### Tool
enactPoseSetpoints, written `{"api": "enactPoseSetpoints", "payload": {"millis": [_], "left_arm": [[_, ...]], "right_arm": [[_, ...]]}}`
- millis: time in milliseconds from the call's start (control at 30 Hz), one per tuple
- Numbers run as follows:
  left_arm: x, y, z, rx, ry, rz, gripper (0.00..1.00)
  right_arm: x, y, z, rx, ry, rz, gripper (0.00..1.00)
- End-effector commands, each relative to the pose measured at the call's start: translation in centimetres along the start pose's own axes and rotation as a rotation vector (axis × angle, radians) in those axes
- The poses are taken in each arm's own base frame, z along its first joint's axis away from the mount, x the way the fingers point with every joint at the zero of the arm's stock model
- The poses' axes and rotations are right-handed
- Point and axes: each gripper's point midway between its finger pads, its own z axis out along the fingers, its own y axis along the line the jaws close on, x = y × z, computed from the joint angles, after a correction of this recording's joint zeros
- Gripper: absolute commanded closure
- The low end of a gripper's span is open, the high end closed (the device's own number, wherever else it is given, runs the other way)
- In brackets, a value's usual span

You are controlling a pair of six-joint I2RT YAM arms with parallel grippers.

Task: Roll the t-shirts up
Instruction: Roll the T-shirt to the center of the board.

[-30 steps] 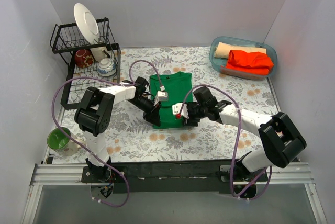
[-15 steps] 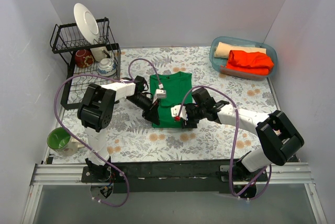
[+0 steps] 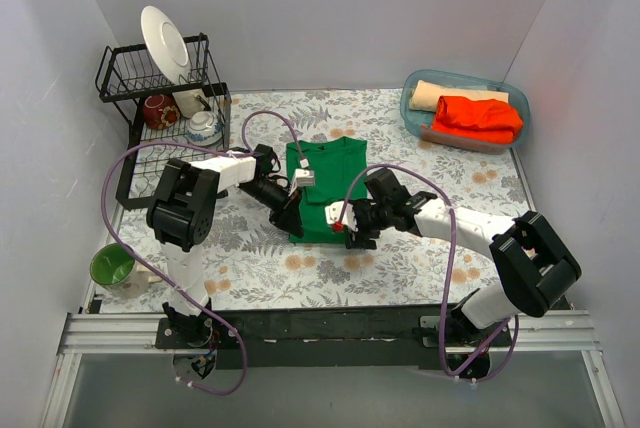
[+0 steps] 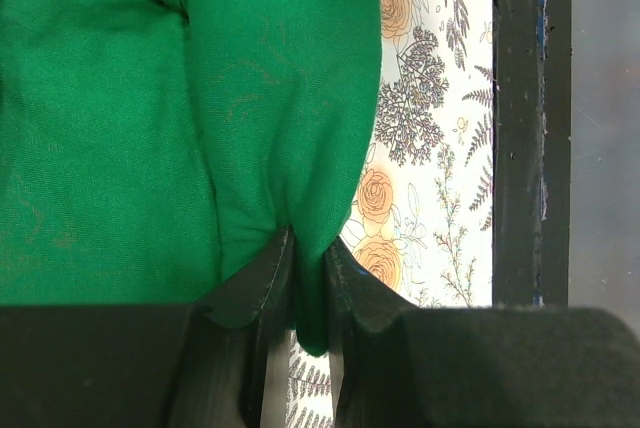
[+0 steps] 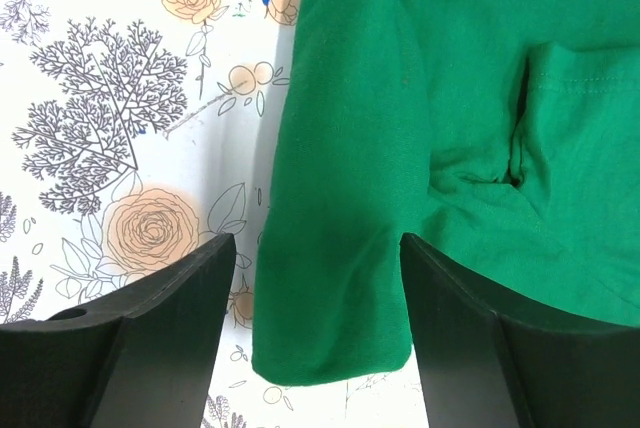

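green t-shirt [image 3: 330, 170] is what both your arms are working on. it lies about mid tabletop [image 3: 400, 270], on the flowered cover, folded into a narrow strip that runs away from you. its near end is bunched into a thick rolled fold.

going by size: the black wire dish rack [image 3: 118, 78] stands at the far left corner. a white plate [image 3: 165, 43] stands on edge in its top tier, and a dark red bowl [image 3: 160, 111] and a small patterned bowl [image 3: 203, 128] sit lower down. at the far right is a clear blue bin [image 3: 406, 103]. the orange-red t-shirt [image 3: 480, 118] is heaped in it, with the tan t-shirt [image 3: 450, 95] lying rolled behind, both well apart from the green one.

your left hand [image 4: 308, 293] comes in from the shirt's left side and is pressed together on the cloth, a tuck of green fabric at the near left edge pinched between its fingers. your right hand [image 5: 312, 248] reaches in from the right to the shirt's near end and is spread. the rolled edge runs between its two fingers, with a slip of bare cover showing between the cloth and one finger. you cannot tell whether the other finger touches the cloth.

a green mug [image 3: 112, 266] sits at the near left edge of the tabletop, well apart from the shirt.
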Motion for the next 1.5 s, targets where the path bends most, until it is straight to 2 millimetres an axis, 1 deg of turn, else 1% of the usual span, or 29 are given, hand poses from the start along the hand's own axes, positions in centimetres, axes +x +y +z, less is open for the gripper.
{"api": "enactPoseSetpoints", "payload": {"millis": [0, 133, 200, 233, 300, 367, 400, 433, 467, 500, 533, 567, 600, 633, 667, 767, 800, 833, 867, 900, 933, 967, 1000, 1033, 1067, 1133, 1233, 1300, 1467], "left_arm": [[-1.4, 0.3, -0.5, 0.011, -0.043, 0.03, 0.87], [-1.3, 0.1, -0.5, 0.026, -0.045, 0.016, 0.87], [-1.1, 0.1, -0.5, 0.04, -0.049, -0.001, 0.87], [-1.1, 0.1, -0.7, 0.041, -0.051, -0.005, 0.87], [-1.1, -0.2, -0.8, 0.056, -0.054, -0.025, 0.87], [-1.0, -0.5, -1.1, 0.07, -0.055, -0.056, 0.87], [-1.1, -0.7, -1.2, 0.076, -0.056, -0.063, 0.87], [-1.3, -0.7, -1.4, 0.079, -0.062, -0.071, 0.87], [-1.3, -1.1, -1.7, 0.088, -0.06, -0.099, 0.87], [-1.5, -1.3, -1.9, 0.092, -0.065, -0.108, 0.87], [-1.9, -1.3, -2.3, 0.09, -0.072, -0.115, 0.87], [-2.0, -1.8, -2.6, 0.098, -0.072, -0.149, 0.87], [-2.0, -2.0, -2.8, 0.1, -0.068, -0.162, 0.88], [-2.0, -2.2, -3.0, 0.106, -0.063, -0.181, 0.88], [-1.9, -2.8, -3.2, 0.122, -0.052, -0.214, 0.9], [-1.7, -4.2, -3.3, 0.164, -0.034, -0.307, 0.94], [-1.7, -4.4, -3.4, 0.165, -0.035, -0.323, 0.95], [-1.7, -4.6, -3.4, 0.167, -0.036, -0.329, 0.96], [-1.7, -4.6, -3.4, 0.166, -0.037, -0.333, 0.97], [-1.8, -4.5, -3.4, 0.165, -0.035, -0.335, 0.99], [-1.9, -4.4, -3.4, 0.164, -0.036, -0.344, 1.0], [-1.8, -4.1, -3.3, 0.163, -0.026, -0.361, 1.0], [-1.7, -3.4, -3.1, 0.163, -0.017, -0.393, 1.0], [-1.5, -3.1, -3.0, 0.163, -0.009, -0.404, 1.0], [-1.2, -2.7, -2.9, 0.159, 0.005, -0.41, 1.0], [-1.0, -1.9, -2.6, 0.162, 0.013, -0.413, 1.0], [-0.7, -0.8, -2.3, 0.159, 0.027, -0.415, 1.0], [-0.2, -0.5, -2.1, 0.16, 0.04, -0.424, 1.0], [1.1, 0.1, -1.6, 0.164, 0.073, -0.436, 1.0]], "right_arm": [[-0.6, -1.1, -0.2, 0.064, 0.009, -0.028, 0.24], [0.9, -1.6, 0.7, 0.109, 0.054, -0.034, 0.27], [2.1, -1.2, 0.8, 0.127, 0.079, -0.04, 0.29], [1.8, -2.0, 0.8, 0.169, 0.065, -0.066, 0.33], [2.7, -2.1, 0.7, 0.196, 0.097, -0.069, 0.38], [3.0, -2.0, 0.6, 0.192, 0.119, -0.046, 0.52], [2.3, -2.6, 0.3, 0.19, 0.112, -0.037, 0.6], [2.1, -2.3, 0.2, 0.167, 0.114, -0.015, 0.77], [2.3, -1.2, -0.1, 0.1, 0.111, 0.044, 0.83], [1.9, -0.9, -0.4, 0.07, 0.098, 0.066, 0.87], [0.9, -1.8, -1.0, 0.064, 0.076, 0.081, 0.91], [0.9, 0.2, -1.3, -0.029, 0.074, 0.134, 0.92], [0.6, 0.8, -1.5, -0.074, 0.063, 0.149, 0.93], [0.1, 0.5, -2.0, -0.108, 0.057, 0.176, 0.94], [0.1, 2.3, -2.5, -0.193, 0.055, 0.236, 0.95], [-0.1, 3.3, -3.5, -0.307, 0.03, 0.319, 0.96], [0.6, 4.9, -3.9, -0.386, 0.06, 0.369, 0.97], [0.8, 5.0, -4.3, -0.404, 0.056, 0.398, 0.97], [0.6, 5.2, -4.6, -0.432, 0.042, 0.407, 0.97], [1.1, 6.1, -4.7, -0.483, 0.063, 0.449, 0.98], [1.5, 6.3, -4.9, -0.504, 0.064, 0.451, 0.98], [1.3, 6.3, -5.0, -0.524, 0.054, 0.459, 0.98], [1.9, 7.0, -5.0, -0.571, 0.074, 0.503, 0.98], [2.3, 7.0, -5.0, -0.581, 0.073, 0.522, 0.98], [2.1, 6.4, -4.9, -0.588, 0.054, 0.531, 0.98], [3.0, 6.4, -4.6, -0.624, 0.064, 0.592, 0.98], [3.5, 5.3, -4.3, -0.652, 0.061, 0.617, 0.97], [3.8, 4.4, -3.8, -0.669, 0.054, 0.614, 0.97], [4.7, 3.8, -3.2, -0.712, 0.072, 0.643, 0.96]]}}
